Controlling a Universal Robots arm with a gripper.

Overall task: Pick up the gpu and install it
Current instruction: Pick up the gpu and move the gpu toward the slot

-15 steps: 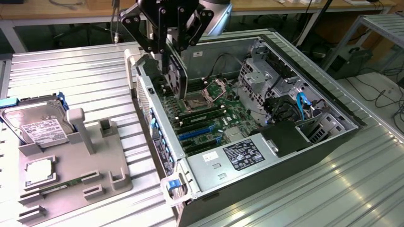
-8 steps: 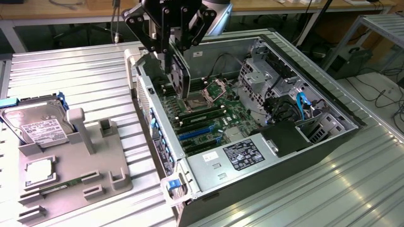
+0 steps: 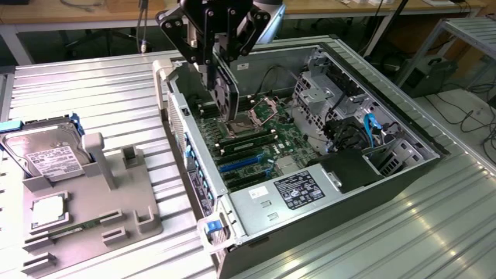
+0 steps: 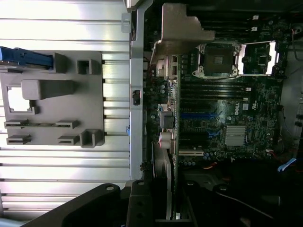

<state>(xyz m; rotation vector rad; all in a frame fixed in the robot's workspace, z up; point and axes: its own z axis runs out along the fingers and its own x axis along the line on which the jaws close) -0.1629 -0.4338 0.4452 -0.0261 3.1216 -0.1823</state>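
Note:
My gripper [image 3: 217, 58] hangs over the open computer case [image 3: 403, 125], shut on the gpu [image 3: 223, 93]. The card hangs on edge below the fingers, well above the motherboard [image 3: 259, 142] near the case's wall on the exterior view's left. In the wrist view the gpu [image 4: 166, 142] shows edge-on, its silver end bracket [image 4: 177, 28] pointing away, with the black fingers [image 4: 142, 203] on either side of it. The blue expansion slots [image 3: 240, 164] [image 4: 199, 116] lie beside the card's edge, apart from it.
A grey parts holder [image 3: 116, 203] sits on the ribbed table at the exterior view's left, carrying a silver hard drive [image 3: 48, 152], a processor [image 3: 46, 212] and a narrow memory stick [image 3: 78, 228]. Inside the case are the power supply [image 3: 298, 190], drive cages [image 3: 326, 87] and cables [image 3: 368, 125].

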